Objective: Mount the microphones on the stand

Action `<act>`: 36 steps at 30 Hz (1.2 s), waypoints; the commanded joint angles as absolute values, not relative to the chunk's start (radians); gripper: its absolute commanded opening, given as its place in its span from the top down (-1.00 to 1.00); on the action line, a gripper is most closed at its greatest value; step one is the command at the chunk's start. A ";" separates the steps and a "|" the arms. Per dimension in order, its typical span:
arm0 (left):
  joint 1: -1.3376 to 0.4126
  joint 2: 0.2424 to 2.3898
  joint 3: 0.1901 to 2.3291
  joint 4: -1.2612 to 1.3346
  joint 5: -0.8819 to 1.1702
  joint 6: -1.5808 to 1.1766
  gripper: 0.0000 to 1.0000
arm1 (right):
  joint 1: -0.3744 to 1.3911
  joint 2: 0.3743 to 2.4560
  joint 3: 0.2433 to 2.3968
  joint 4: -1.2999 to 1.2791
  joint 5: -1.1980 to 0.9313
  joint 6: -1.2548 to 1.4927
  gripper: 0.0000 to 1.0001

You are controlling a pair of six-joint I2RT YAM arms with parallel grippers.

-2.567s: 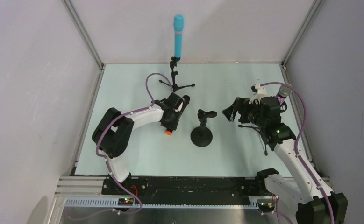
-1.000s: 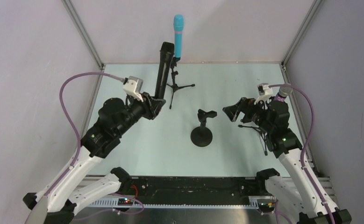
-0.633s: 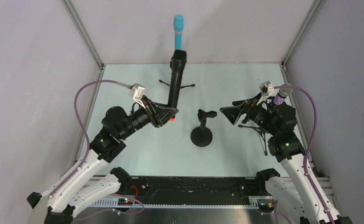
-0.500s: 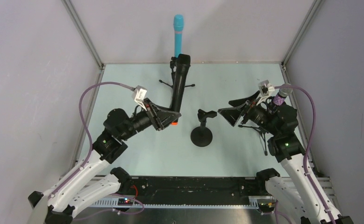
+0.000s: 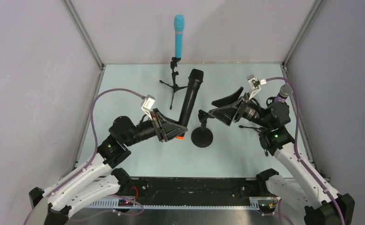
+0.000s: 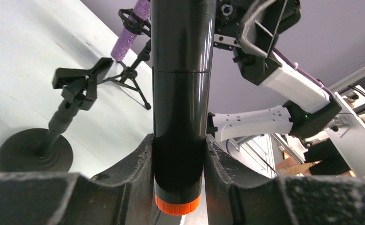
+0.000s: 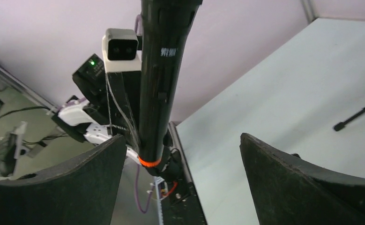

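One stiff, glossy black mic (image 5: 189, 99) — likely slippery — pinched low by left gripper (image 5: 175, 130); right gripper (image 5: 216, 107) gapes empty; take it mid-barrel.

The table (image 5: 124, 93) has three stands on it. The far stand (image 5: 173, 86) is at the far middle, and the far mic (image 5: 178, 35) stands up on it. The round stand (image 5: 202, 136) is nearer, in the middle. Just left of it, the left gripper (image 5: 175, 130) holds the leaning mic (image 5: 189, 98) by its low end. The right gripper (image 5: 219, 110) is just right of the round stand. The right stand (image 6: 130, 76) is at the right side, with the right mic (image 6: 131, 33) on it.
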State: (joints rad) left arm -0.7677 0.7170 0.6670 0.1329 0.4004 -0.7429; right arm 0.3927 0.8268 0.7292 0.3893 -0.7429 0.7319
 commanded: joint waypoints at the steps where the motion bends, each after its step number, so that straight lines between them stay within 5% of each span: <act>1: -0.798 0.701 0.666 0.229 0.427 -0.767 1.00 | 0.413 0.884 0.732 0.621 -0.811 0.913 -0.88; 28: -0.855 0.670 0.601 0.239 0.371 -0.805 1.00 | 0.615 1.162 0.827 0.882 -0.802 1.054 -0.67; 36: -0.858 0.675 0.597 0.238 0.385 -0.806 1.00 | 0.620 1.204 0.830 0.968 -0.799 1.108 -0.40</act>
